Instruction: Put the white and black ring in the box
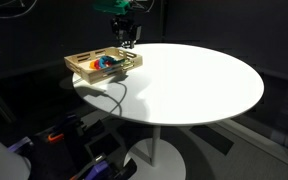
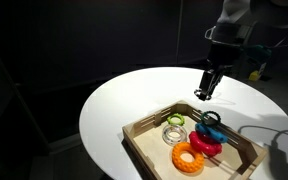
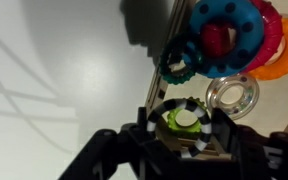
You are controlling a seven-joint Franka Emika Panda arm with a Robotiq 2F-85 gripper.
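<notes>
Robotiq gripper (image 2: 202, 95) poised above one corner of the shallow light-wood tray with low walls (image 2: 150, 116), which sits on the round white table (image 2: 109, 110). In the wrist view the small flat ring with black and white segments (image 3: 187, 117) appears framed between the two fingers, directly under the tool and inside the tray's outline. From where I stand I can tell that the fingers clamp it above the tray floor. Just beyond the fingertips lie a clear plastic ring (image 3: 214, 97) and a dark toothed ring (image 3: 167, 66), with a large blue ring (image 3: 246, 22) farther out. Risks, as I judge them: the tray wall runs close beside the tool, so a ring let go from this height may strike the wall top or a neighbouring ring and hop out onto the table. A descent may instead clip that wall with a finger and shove the tray.
</notes>
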